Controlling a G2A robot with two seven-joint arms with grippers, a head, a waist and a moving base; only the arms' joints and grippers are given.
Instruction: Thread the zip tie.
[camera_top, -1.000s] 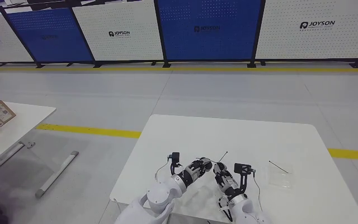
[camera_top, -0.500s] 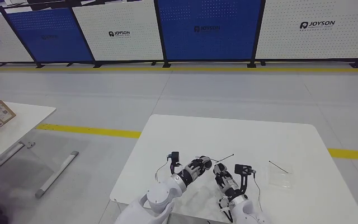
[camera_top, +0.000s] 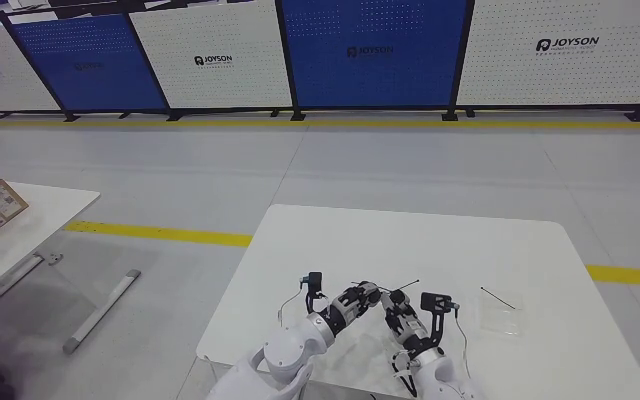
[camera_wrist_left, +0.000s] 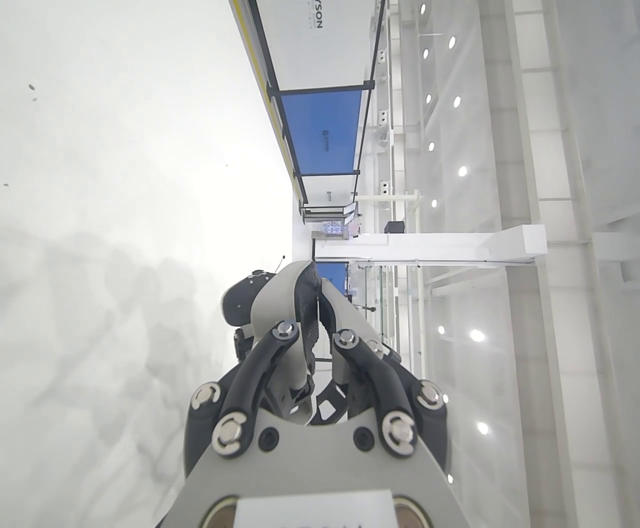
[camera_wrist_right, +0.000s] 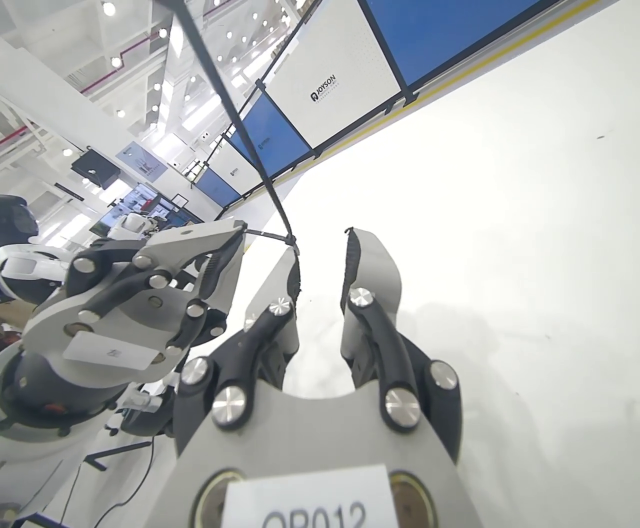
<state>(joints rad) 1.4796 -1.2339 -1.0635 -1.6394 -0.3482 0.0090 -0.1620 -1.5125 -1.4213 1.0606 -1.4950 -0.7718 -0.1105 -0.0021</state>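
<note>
A black zip tie (camera_wrist_right: 235, 120) runs from its small head (camera_wrist_right: 293, 243) up and away as a long strap. My left gripper (camera_wrist_right: 240, 232) is shut on the short end of the tie beside the head. My right gripper (camera_wrist_right: 322, 245) stands open right next to it, one fingertip (camera_wrist_right: 290, 262) touching or almost touching the head. In the top view both grippers meet over the middle of the table, left gripper (camera_top: 368, 293) and right gripper (camera_top: 396, 299), with the zip tie (camera_top: 405, 286) pointing out to the right. The left wrist view shows the left gripper (camera_wrist_left: 316, 272) shut.
A second black zip tie (camera_top: 497, 297) lies at the right on the white table (camera_top: 400, 235), next to a clear flat tray (camera_top: 500, 317). A neighbouring white table (camera_top: 40, 215) stands off to the left.
The zip tie's free end has swung to the right and lower, from a steep slant to a flatter one. The right gripper has opened partway.
</note>
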